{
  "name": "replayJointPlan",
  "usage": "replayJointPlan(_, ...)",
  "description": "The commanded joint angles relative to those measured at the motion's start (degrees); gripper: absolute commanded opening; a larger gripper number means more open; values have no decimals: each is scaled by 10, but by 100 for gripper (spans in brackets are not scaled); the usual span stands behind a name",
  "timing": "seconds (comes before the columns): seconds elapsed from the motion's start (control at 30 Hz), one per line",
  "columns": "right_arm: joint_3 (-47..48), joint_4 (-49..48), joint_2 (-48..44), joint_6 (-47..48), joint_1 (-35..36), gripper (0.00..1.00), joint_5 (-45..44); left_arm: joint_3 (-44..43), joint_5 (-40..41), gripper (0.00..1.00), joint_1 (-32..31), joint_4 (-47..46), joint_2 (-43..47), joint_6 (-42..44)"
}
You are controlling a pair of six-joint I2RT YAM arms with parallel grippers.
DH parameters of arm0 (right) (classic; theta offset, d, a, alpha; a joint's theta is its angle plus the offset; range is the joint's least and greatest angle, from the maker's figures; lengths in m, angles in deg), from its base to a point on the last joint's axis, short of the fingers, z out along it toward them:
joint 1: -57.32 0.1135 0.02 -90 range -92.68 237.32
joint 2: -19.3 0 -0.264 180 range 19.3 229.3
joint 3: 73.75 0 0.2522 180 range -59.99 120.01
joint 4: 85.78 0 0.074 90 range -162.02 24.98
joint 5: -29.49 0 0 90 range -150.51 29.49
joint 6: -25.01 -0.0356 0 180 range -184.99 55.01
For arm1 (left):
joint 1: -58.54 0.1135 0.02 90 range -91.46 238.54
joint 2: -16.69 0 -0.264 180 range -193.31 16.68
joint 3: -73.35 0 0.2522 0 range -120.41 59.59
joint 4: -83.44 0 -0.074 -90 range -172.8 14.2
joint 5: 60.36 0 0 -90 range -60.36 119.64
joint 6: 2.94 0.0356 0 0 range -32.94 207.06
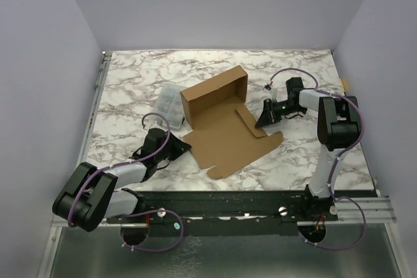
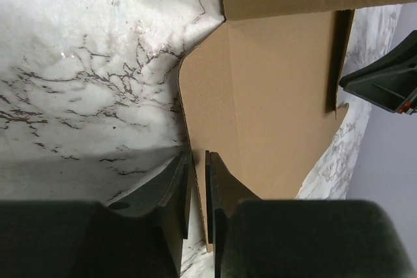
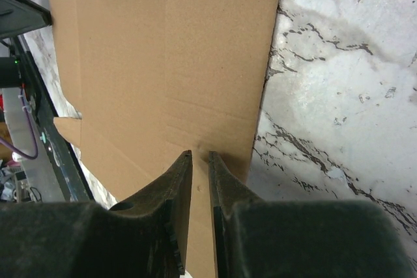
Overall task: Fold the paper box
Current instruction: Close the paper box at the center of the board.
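The paper box (image 1: 225, 131) lies mid-frame in the overhead view on the marble table (image 1: 313, 154), half made; its far part stands up as walls at upper centre, while the near panel and flaps lie flat toward the lower middle; the left gripper (image 1: 182, 146) sits at the sheet's lower-left edge, the right gripper (image 1: 264, 120) at the flap on the right; a clear plastic case (image 1: 169, 104) rests just beside the box's left wall; in each wrist view the fingers (image 2: 172, 193) are pinched nearly together but only the left ones have cardboard between them, the right tips just resting on the flap, so only the left looks to be gripping the box; to fold well, I'd judge, raise both sides together, hinge along the creases, and keep clear of that case.
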Motion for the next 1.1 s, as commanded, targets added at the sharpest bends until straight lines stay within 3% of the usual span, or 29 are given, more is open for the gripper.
replayJointPlan(0.0, -4, 14, 30, 7, 14, 21, -46, -23, -40, 18, -10, -12, -3, -16)
replayJointPlan(0.7, -2, 19, 45, 3, 19, 20, -72, -93, -44, 18, -68, -88, -58, -58)
replayJointPlan(1.07, -1, 21, 47, -2, 19, 20, -83, -106, -22, 20, -79, -99, -138, -37)
